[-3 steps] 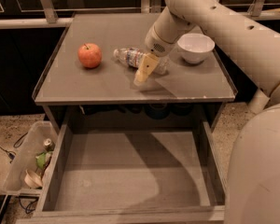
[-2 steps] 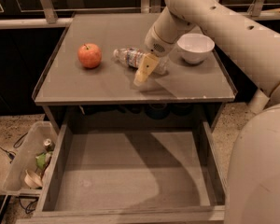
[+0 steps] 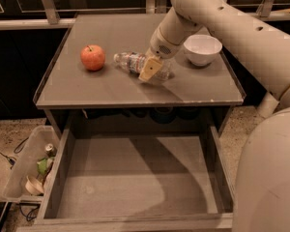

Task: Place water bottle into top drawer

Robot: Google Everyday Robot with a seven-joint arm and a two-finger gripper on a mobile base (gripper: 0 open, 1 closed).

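The water bottle [image 3: 130, 61] lies on its side on the grey table [image 3: 111, 88], near the middle, with its cap pointing left toward the apple. My gripper [image 3: 150, 69] is down at the bottle's right half, in front of it and touching or nearly touching it, and it hides part of the bottle. The top drawer [image 3: 135, 182] is pulled out below the table's front edge. Its flat grey bottom is bare.
A red apple [image 3: 93, 57] sits on the table left of the bottle. A white bowl [image 3: 202, 49] stands at the back right. A translucent plastic bin [image 3: 19, 170] with trash sits on the floor left of the drawer. My arm crosses from the right.
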